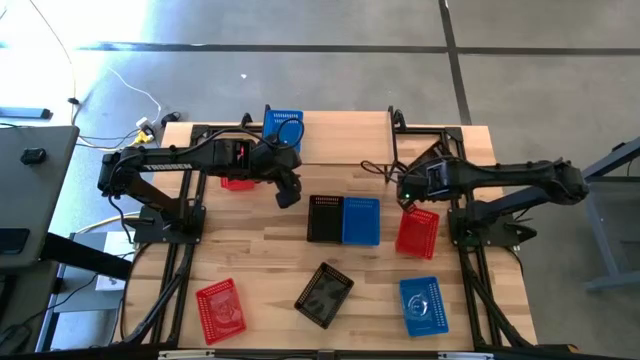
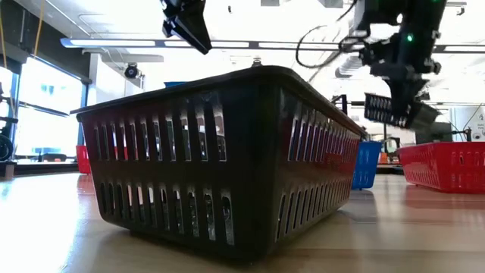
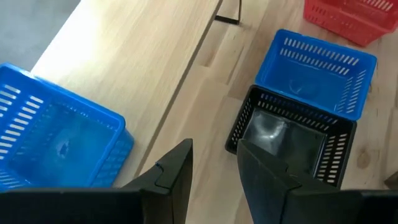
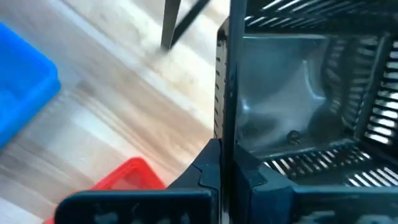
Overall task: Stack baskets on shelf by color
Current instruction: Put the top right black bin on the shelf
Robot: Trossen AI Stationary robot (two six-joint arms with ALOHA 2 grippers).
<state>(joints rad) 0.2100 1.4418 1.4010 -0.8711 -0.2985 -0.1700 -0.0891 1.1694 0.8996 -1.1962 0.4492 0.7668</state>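
In the high view, a blue basket (image 1: 283, 127) stands on the light-wood shelf (image 1: 340, 135), and a red one (image 1: 237, 181) sits under my left arm. A black basket (image 1: 325, 218), a blue one (image 1: 361, 220) and a red one (image 1: 417, 232) rest mid-table. Three more, black (image 1: 324, 295), red (image 1: 220, 308) and blue (image 1: 423, 305), lie near the front edge. My left gripper (image 1: 288, 195) (image 3: 214, 180) hangs open above the table, just off the shelf's near edge. My right gripper (image 1: 408, 190) (image 4: 229, 171) is shut on another black basket (image 2: 398, 110). My right gripper pinches one side wall of the black basket at its rim (image 4: 226, 93), one finger inside the basket and one outside. The basket is lifted clear of the table and hangs tilted in the low view.
The shelf's thin black legs (image 1: 395, 122) stand at the far middle of the table. Both arm bases and their black frames run along the left and right sides. In the low view the near black basket (image 2: 220, 152) fills most of the picture.
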